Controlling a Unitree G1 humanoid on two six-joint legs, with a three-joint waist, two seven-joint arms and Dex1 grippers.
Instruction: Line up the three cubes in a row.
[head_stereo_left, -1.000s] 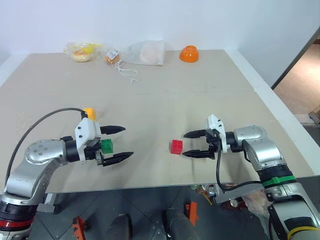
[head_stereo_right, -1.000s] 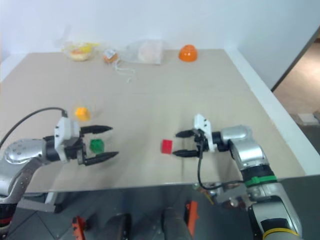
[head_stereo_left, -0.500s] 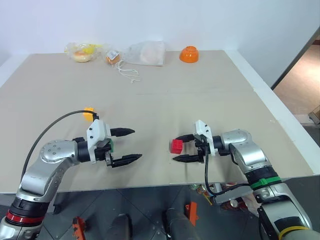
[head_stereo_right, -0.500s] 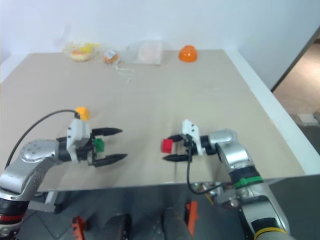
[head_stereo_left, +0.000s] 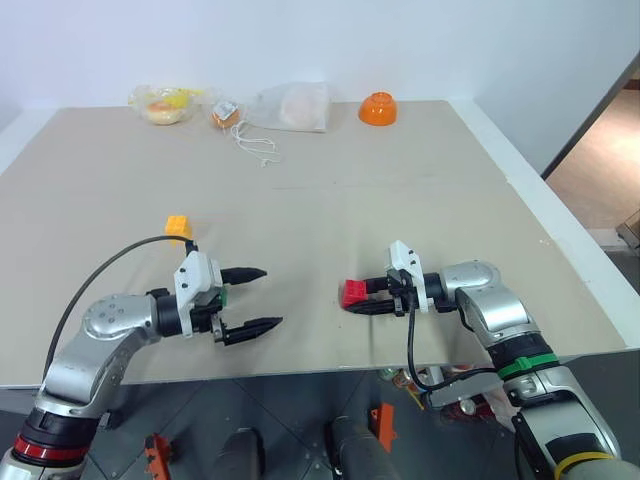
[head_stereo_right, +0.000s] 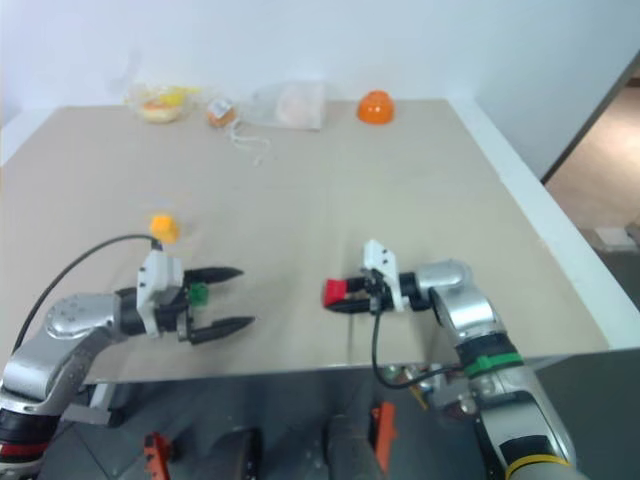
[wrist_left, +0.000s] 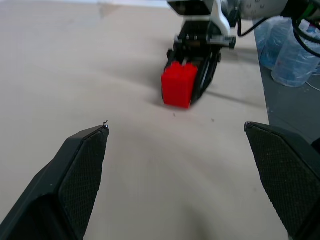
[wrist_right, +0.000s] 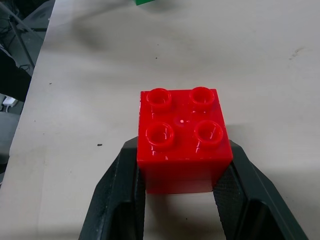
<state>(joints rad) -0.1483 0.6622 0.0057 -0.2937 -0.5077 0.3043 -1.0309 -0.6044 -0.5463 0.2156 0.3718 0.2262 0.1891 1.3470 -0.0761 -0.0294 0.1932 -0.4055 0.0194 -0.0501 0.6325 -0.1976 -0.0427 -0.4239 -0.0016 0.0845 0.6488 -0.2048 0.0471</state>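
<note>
Red cube (wrist_right: 184, 145) clamped in my right tool (head_stereo_left: 366, 296); grasp step under way.
Left tool (head_stereo_left: 256, 299) spread wide and empty; next I must close it around green cube, then align both with yellow-orange cube (head_stereo_left: 178, 226) on desk (head_stereo_left: 400, 190).

Lab: bare test table (head_stereo_left: 400, 200)

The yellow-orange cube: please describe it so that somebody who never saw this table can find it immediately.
Start at the beige table and look at its near left part, by the left gripper. Just beyond that gripper's white wrist, the yellow-orange cube sits alone. The green cube is on the table under the left gripper's palm, and the red cube is held by the right gripper.
</note>
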